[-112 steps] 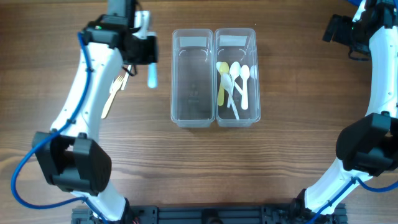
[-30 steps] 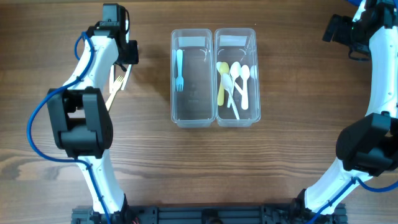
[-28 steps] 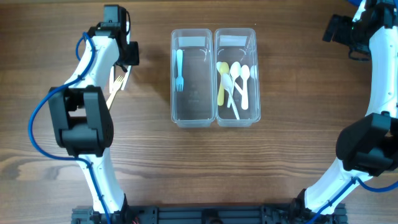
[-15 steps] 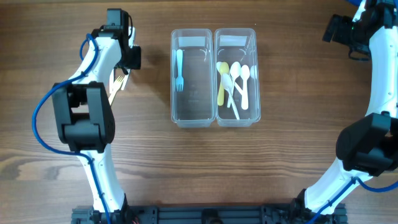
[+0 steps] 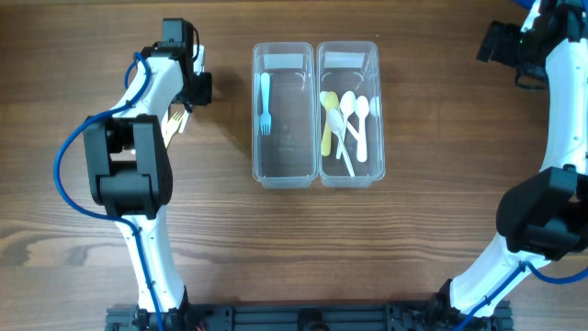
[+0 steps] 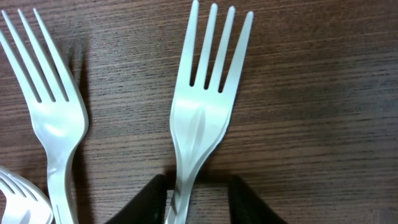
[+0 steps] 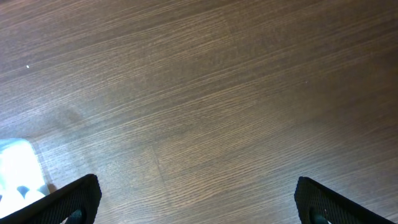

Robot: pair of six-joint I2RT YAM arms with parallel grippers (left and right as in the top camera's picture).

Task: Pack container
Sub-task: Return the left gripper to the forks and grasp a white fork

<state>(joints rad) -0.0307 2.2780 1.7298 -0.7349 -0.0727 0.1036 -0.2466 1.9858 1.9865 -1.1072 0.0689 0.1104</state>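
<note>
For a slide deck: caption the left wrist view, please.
Left gripper straddling the handle of a white fork on the wooden table, a second fork beside it.

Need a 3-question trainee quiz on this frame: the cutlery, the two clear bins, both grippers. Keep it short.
1. True or false: the light blue plastic fork lies in the same clear plastic bin as the spoons.
2. The left gripper has a finger on either side of which handle? A) white plastic fork B) yellow plastic spoon C) light blue plastic fork
3. In one word, how does the right gripper stand over the wooden table?

Key:
1. False. It lies alone in the left bin; the spoons are in the right bin.
2. A.
3. Open, with nothing between its fingers.
</note>
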